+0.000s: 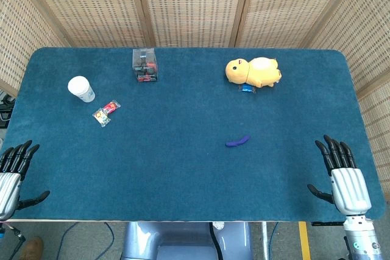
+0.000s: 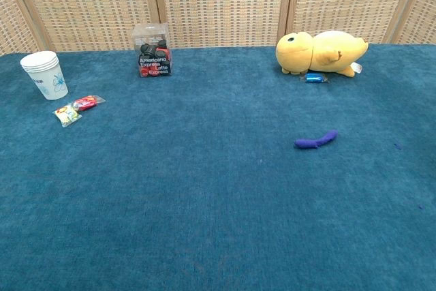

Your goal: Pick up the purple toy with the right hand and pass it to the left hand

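1. We are keeping both hands parked at the near edge of the desk (image 1: 183,168). The right hand (image 1: 344,175) is hovering over the near right corner with fingers spread and empty, and the left hand (image 1: 13,172) is hovering over the near left corner, also spread and holding nothing. Neither is showing in the chest view.

2. Further in, the purple toy (image 1: 237,142) is lying flat on the blue cloth, right of centre and well apart from both hands. We judge it is closer to the right hand, which suits that hand doing the pickup; no reach is under way yet.

3. Beyond it, on the left side, a pair of small candy packets (image 1: 106,112) is lying near a white paper cup (image 1: 81,88), well clear of the handover path.

4. Farthest back, a clear box of coffee capsules (image 1: 145,65) is standing near the rear edge, and a yellow plush duck (image 1: 253,72) is lying on its side with a small blue object (image 1: 246,88) touching its near side.
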You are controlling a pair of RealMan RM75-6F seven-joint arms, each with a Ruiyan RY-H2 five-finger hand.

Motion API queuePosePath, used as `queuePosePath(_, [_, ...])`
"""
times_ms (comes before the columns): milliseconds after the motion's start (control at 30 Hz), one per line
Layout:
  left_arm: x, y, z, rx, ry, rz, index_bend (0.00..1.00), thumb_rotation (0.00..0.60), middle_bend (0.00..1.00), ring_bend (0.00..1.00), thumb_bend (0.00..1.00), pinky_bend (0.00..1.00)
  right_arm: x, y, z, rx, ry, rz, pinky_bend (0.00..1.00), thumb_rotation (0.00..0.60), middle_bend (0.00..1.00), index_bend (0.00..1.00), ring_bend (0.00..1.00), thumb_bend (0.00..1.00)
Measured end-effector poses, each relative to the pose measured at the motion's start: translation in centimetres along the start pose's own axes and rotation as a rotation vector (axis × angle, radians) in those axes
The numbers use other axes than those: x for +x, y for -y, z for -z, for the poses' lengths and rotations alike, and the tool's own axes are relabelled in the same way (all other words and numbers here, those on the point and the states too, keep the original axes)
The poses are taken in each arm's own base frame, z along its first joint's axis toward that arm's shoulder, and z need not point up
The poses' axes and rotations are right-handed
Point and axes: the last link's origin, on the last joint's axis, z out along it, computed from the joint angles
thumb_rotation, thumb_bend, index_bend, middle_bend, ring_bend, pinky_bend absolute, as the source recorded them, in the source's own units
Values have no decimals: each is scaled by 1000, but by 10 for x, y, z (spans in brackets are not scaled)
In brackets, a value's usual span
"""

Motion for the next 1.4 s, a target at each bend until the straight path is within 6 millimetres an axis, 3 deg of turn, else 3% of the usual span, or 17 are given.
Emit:
queuePosePath(333, [-3, -1, -3, 11, 7, -15, 0, 600, 0, 0, 0, 0, -12, 1, -5, 12, 63, 8, 0, 600, 0, 56, 0, 0])
queuePosePath(533, [-6, 2, -7, 31, 11, -21, 0, 600, 0, 0, 0, 0, -19, 14, -22, 73, 113, 5, 0, 600, 0, 159, 0, 0])
queuePosePath(633, [-10, 4, -11, 44, 26, -27, 0, 600, 0, 0, 0, 0, -26, 28, -42, 142, 158, -9, 0, 600, 15, 257, 0, 72])
queuePosePath(700, [-13, 5, -15, 55, 36, -33, 0, 600, 0, 0, 0, 0, -33, 40, -60, 196, 200, -39, 0, 600, 33, 304, 0, 194])
queuePosePath(800, [-17, 4, -20, 63, 42, -40, 0, 600, 0, 0, 0, 0, -44, 60, -90, 270, 261, -74, 0, 600, 49, 334, 0, 295])
queuePosePath(1033, [-21, 3, -28, 73, 48, -49, 0, 600, 0, 0, 0, 0, -80, 103, -157, 333, 339, -103, 0, 600, 68, 397, 0, 342])
queuePosePath(1133, [-25, 4, -31, 82, 62, -54, 0, 600, 0, 0, 0, 0, -94, 112, -172, 317, 368, -102, 0, 600, 73, 416, 0, 381])
queuePosePath(1400, [-28, 8, -38, 96, 79, -55, 0, 600, 0, 0, 0, 0, -129, 113, -190, 280, 406, 0, 0, 600, 72, 422, 0, 453])
